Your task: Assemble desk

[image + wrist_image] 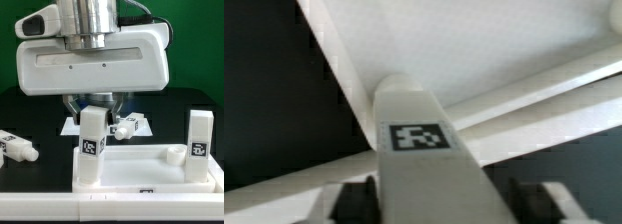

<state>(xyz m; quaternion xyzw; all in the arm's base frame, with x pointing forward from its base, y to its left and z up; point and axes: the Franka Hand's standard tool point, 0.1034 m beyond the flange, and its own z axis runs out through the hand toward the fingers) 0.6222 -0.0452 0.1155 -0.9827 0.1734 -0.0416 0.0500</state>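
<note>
Directly beneath the gripper (95, 108) in the exterior view stands the upright leg (93, 148), its top rising between the two fingers and its foot at the corner of the desk panel (150, 172) on the exterior view's left. The leg's long axis is vertical, in line with the wrist above it, so any coming move probably runs along or around that axis: a press or twist down into the corner, or a straight lift clear. A second upright leg (200, 140) stands at the panel's corner on the exterior view's right, and an unfilled corner socket (175, 153) shows just beside it. A loose leg (15, 148) lies flat on the dark counter (40, 118), well apart on the exterior view's left. A fourth leg (126, 127) lies behind the panel, in front of the marker board (143, 121) as seen from here.

Next, the wrist view looks down the length of the upright leg (423, 120), its square tag (416, 137) facing the camera and the panel's raised rim (535, 95) running across behind it. The dark fingertips (352, 195) flank the leg on either side. Whether they are pinching it or merely straddling it I cannot tell, since the contact lines fall at the picture's edge. How deep the leg sits in its socket is also hidden.
</note>
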